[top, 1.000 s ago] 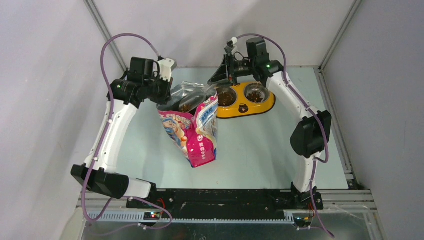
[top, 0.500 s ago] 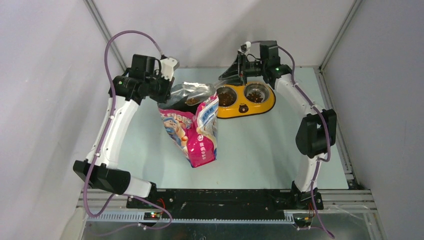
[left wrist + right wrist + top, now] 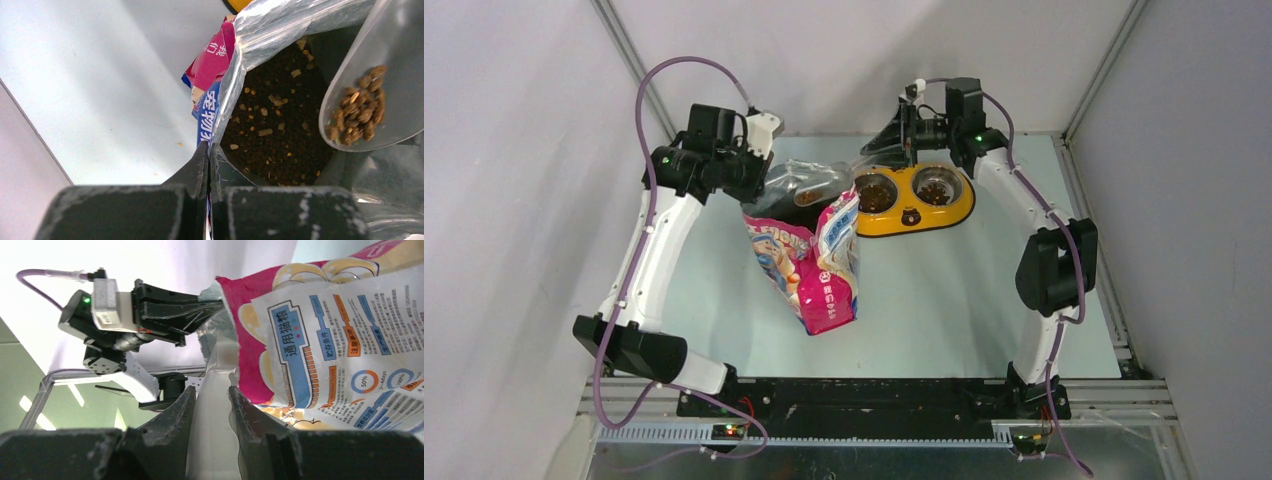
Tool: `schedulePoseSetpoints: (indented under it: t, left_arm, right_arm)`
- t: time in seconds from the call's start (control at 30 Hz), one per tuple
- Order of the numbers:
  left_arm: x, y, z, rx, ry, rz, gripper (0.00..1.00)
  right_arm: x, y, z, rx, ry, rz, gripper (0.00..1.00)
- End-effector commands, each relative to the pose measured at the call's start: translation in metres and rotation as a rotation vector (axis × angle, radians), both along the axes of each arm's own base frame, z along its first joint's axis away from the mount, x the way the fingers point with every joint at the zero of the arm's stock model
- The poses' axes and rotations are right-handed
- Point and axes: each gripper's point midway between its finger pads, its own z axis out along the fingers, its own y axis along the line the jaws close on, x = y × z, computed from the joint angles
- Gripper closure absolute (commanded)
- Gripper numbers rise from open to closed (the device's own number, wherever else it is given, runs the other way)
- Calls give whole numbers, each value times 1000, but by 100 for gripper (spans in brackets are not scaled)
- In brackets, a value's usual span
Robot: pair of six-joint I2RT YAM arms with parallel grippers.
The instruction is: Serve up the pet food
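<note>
At the back of the bench (image 3: 944,290), the left end effector (image 3: 208,165) is pinched shut on the bag (image 3: 809,265) rim. The right end effector (image 3: 210,400) clamps the scoop (image 3: 380,90), which holds pet food (image 3: 357,112) over the bag's mouth. Both cups of the double bowl (image 3: 889,225) already show kibble, so serving looks nearly done.

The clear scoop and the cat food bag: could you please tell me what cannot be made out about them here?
- Left wrist view: the scoop loses its handle at the right edge.
- Left wrist view: how deep the pet food lies in the bag; only its surface shows.
- Right wrist view: the scoop's cup, beyond the right gripper, is hidden by the bag's rim.
</note>
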Motion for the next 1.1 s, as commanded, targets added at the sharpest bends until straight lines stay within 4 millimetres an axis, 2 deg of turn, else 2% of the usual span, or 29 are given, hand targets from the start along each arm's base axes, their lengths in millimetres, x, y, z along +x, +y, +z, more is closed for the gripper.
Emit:
schedulePoseSetpoints:
  t: [0.0,0.23,0.5,0.7,0.73,0.87,1.07]
  left_arm:
    - [3,13,8,61,-55,4,100]
    - [12,17,1,109,-39,-2,100]
    - [20,11,3,81,-45,-9,100]
    - [17,8,12,59,-60,-18,100]
    - [17,6,14,47,-67,-15,100]
    - [16,1,17,8,-77,-17,100]
    - [10,-5,22,-31,-85,-23,100]
  right_arm:
    - [1,-16,40,102,-104,20,100]
    - [20,-53,53,125,-131,-72,100]
    - [36,-100,48,117,-151,-186,100]
    - [60,-158,18,85,-117,-338,100]
    - [66,-176,0,64,-87,-387,100]
    - [80,-217,-25,26,-62,-492,100]
    - [92,-261,-64,-51,-24,-596,100]
